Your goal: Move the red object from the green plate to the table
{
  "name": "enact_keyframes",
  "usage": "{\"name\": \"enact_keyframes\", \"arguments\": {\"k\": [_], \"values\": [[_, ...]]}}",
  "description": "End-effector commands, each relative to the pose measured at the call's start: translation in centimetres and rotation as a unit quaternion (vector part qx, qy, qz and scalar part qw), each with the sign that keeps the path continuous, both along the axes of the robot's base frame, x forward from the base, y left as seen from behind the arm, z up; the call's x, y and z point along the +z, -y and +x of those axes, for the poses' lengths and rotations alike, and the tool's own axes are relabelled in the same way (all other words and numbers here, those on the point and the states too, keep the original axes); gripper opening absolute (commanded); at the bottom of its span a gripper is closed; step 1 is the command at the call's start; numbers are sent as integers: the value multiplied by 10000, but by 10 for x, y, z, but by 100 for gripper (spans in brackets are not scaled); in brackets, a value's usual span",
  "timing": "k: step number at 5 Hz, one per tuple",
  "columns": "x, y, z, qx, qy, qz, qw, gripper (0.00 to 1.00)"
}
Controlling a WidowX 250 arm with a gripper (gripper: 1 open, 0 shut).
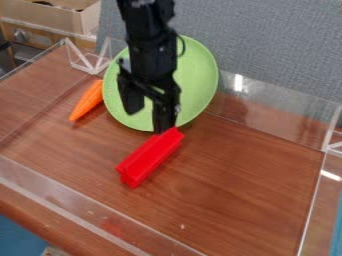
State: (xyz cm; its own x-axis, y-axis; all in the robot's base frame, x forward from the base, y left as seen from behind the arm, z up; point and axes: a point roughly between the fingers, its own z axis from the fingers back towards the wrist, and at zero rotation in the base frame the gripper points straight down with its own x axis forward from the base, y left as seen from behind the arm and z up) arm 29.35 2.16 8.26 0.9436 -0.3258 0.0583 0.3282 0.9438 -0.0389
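Observation:
The red object (150, 157) is a bright red grooved bar. It lies on the table (254, 185) just in front of the green plate (201, 70), with its upper end close to the plate's near rim. My gripper (143, 117) points down over the near left part of the plate, just above and behind the bar's upper end. Its black fingers (171, 112) are spread wide and hold nothing. The arm hides the middle of the plate.
An orange carrot (87, 102) lies on the table by the plate's left rim. Low clear acrylic walls (287, 100) edge the tabletop. Cardboard boxes (60, 15) stand behind the back left corner.

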Motion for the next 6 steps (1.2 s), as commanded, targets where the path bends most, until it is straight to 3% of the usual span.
{"name": "enact_keyframes", "arguments": {"k": [1, 2, 3, 4, 6], "values": [[-13, 1, 6, -215, 69, 30, 9997, 100], [-37, 4, -1, -546, -65, 49, 9985, 100], [-50, 3, -4, -734, -82, 21, 9973, 100], [-52, 5, 2, -535, -63, 21, 9985, 0], [-50, 11, 8, 150, 66, -21, 9999, 0]]}}
